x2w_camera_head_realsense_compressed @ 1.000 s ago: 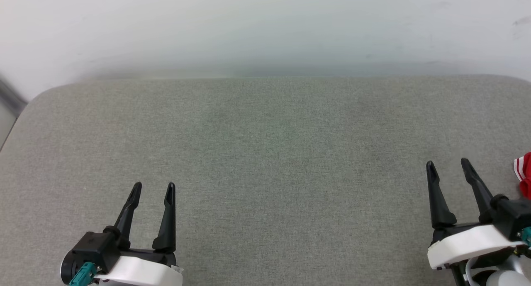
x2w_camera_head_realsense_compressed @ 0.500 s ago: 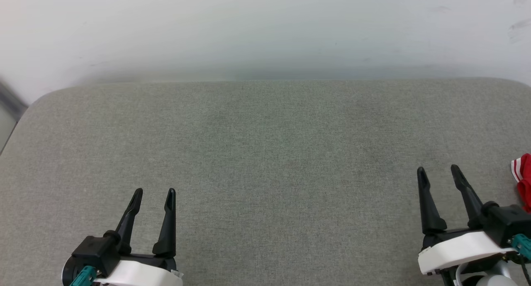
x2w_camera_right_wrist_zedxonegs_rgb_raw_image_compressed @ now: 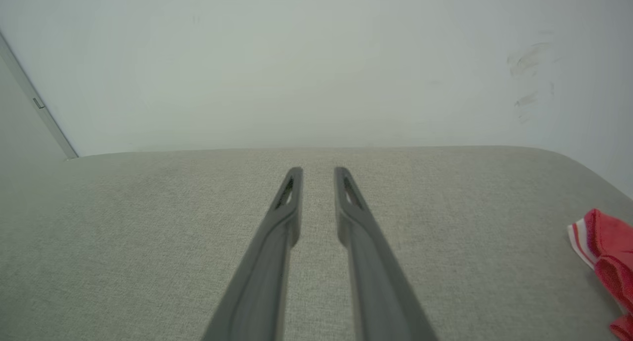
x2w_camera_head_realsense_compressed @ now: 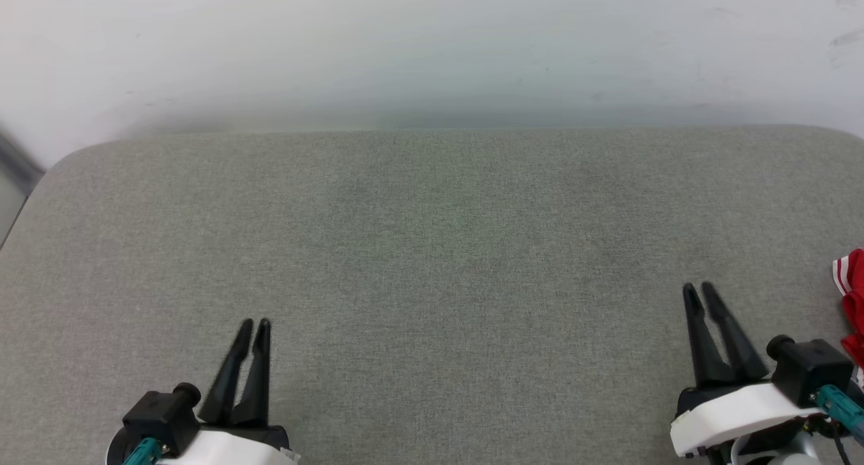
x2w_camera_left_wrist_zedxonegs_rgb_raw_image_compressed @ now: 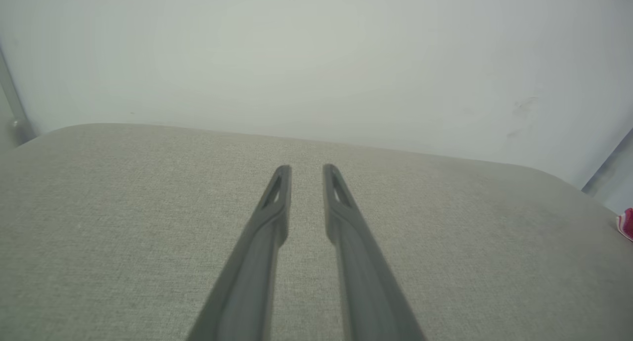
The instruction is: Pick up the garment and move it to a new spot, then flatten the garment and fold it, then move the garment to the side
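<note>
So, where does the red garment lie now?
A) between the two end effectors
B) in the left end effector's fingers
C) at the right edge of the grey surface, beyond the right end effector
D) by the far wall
C: the red garment lies at the head view's right edge, outside the right end effector and apart from it.

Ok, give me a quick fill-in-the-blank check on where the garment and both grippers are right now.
1. The garment lies at the head view's ____ edge, beyond the right gripper.
2. Its visible trim is striped red and ____.
3. The left gripper and the right gripper both hold ____.
4. Both grippers are over the ____ fabric surface.
Missing words: right; white; nothing; grey.
</note>
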